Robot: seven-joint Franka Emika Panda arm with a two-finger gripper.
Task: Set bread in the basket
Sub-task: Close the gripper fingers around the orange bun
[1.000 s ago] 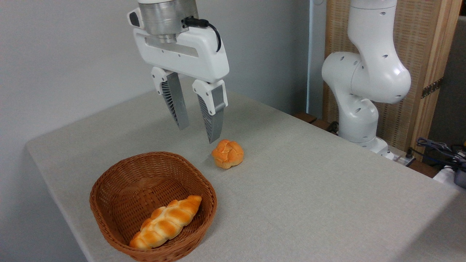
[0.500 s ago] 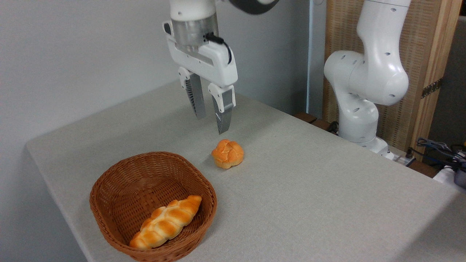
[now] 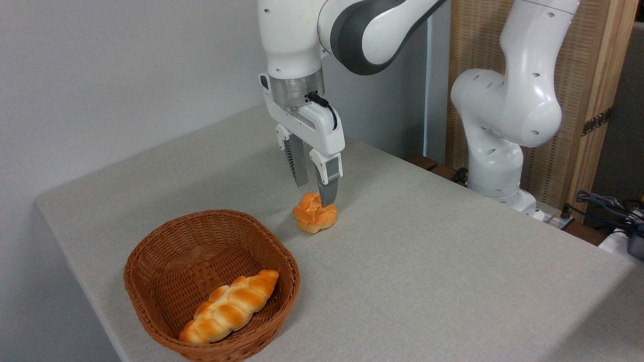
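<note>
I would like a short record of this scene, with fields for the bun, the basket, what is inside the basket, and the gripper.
bun: small round orange bun, on the table, outside the basket
basket: brown wicker basket, left of and nearer than the bun
inside basket: one long braided loaf
gripper: gripper low over the bun, fingers open, near one overlapping the bun's top; contact unclear

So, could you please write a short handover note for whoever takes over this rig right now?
Gripper: open, fingers pointing down, low over the round bun; nothing gripped yet.
Round bun: on the table, outside the basket, just beyond its far right corner.
Braided loaf: lying inside the basket.
Under way: approach to the bun.
Left: close on the bun, lift it, carry it over the basket and release.
</note>
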